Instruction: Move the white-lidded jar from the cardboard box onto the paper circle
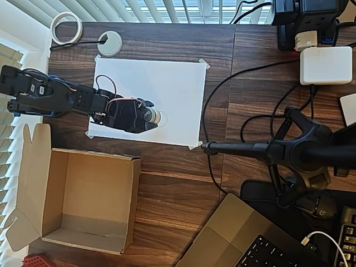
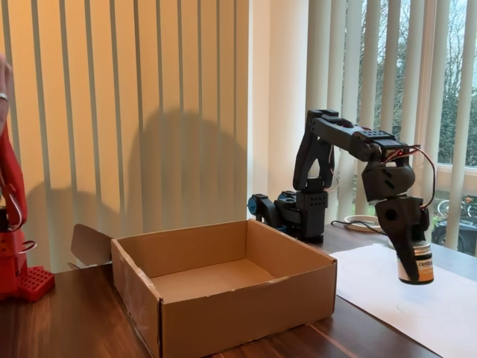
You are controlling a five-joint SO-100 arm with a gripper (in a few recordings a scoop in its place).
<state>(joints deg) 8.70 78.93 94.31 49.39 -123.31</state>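
Item: white-lidded jar, small, rigid, judged light, its smooth wall likely slippery; best gripped across the body below the lid. Location: held in the jaws of the gripper, clear of the white paper sheet near the worktop's back-left corner. Cardboard box, front-left, stood open and empty. The paper circle could be made out.

1. On the label of the small round white-lidded jar, dark print is seen in the fixed view; it appears to begin "Opt", and the rest is too small to be read.
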